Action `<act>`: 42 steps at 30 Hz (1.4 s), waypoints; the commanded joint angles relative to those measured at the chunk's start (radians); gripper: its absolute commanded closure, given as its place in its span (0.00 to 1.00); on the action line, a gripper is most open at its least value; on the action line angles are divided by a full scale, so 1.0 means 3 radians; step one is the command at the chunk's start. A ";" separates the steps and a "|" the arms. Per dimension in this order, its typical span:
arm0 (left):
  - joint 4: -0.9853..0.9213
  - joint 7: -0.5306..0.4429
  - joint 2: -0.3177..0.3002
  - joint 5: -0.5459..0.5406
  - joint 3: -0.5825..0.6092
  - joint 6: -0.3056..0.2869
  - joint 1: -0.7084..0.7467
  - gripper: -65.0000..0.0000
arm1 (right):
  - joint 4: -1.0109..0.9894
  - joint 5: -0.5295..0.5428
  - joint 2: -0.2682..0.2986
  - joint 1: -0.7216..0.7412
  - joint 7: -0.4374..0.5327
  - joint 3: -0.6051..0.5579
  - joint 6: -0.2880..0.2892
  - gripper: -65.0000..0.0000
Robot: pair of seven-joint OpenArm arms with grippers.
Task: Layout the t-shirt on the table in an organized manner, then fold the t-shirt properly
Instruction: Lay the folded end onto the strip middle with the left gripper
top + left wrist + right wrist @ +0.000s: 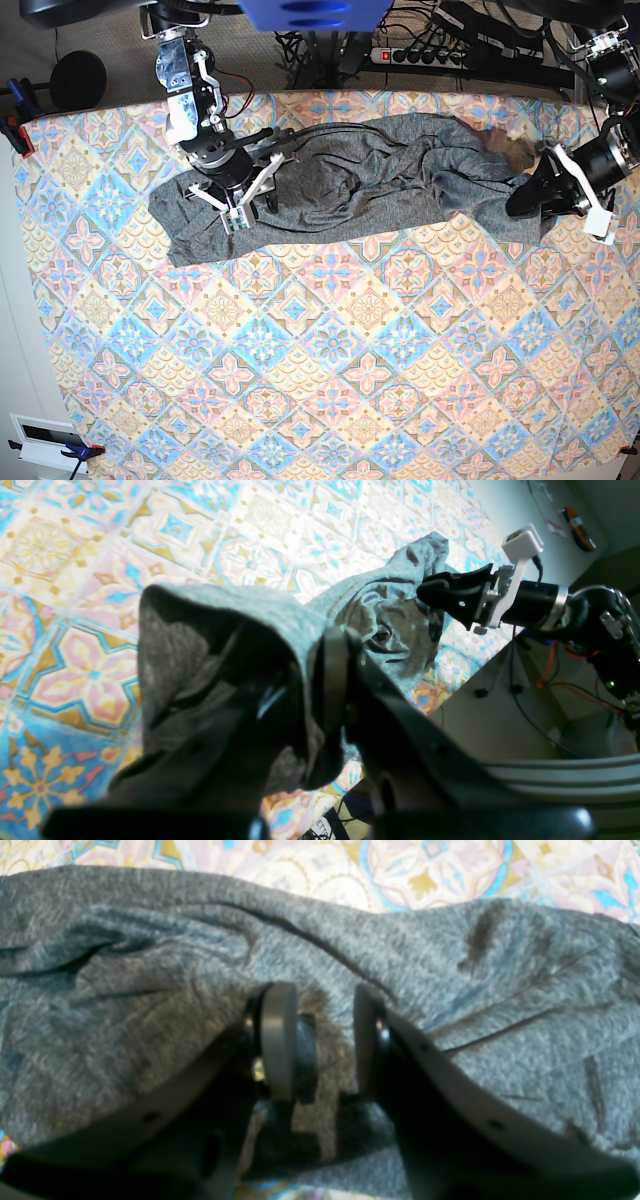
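The dark-grey t-shirt lies crumpled in a long band across the far part of the table. My left gripper is at the shirt's right end, shut on a bunch of the t-shirt that drapes over its fingers above the table. My right gripper is over the shirt's left part. In the right wrist view my right gripper stands open, tips down above the t-shirt, with wrinkled cloth showing in the gap. The right gripper also shows in the left wrist view, at the shirt's far end.
Behind the table's far edge lie a power strip and cables. A clamp holds the cloth at the left corner. Near my left gripper the table edge drops off to wires and a frame below.
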 commanded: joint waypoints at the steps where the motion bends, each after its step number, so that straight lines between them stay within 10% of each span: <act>1: 0.0055 -0.0083 -0.0034 -0.0096 0.0083 -0.0005 -0.0046 1.00 | 0.0058 0.0029 0.0004 0.0027 0.0083 0.0009 0.0004 0.71; 11: 0.0025 -0.0083 0.0528 -0.0096 0.1172 0.0256 -0.0736 1.00 | 0.0058 0.0029 0.0004 0.0027 0.0083 0.0316 0.0004 0.71; 20: -0.0354 -0.0083 0.1030 0.0740 0.2083 0.0302 -0.1089 1.00 | 0.0063 0.0029 0.0004 0.0022 0.0083 0.0341 0.0004 0.71; 31: -0.0461 -0.0083 0.0866 0.0781 0.2119 0.0302 -0.1079 1.00 | 0.0063 0.0029 0.0004 0.0043 0.0083 0.0341 0.0004 0.71; 42: -0.0456 -0.0083 0.0380 -0.0089 0.1929 0.0302 -0.0982 1.00 | 0.0007 0.0029 0.0004 0.0048 0.0083 0.0341 0.0004 0.71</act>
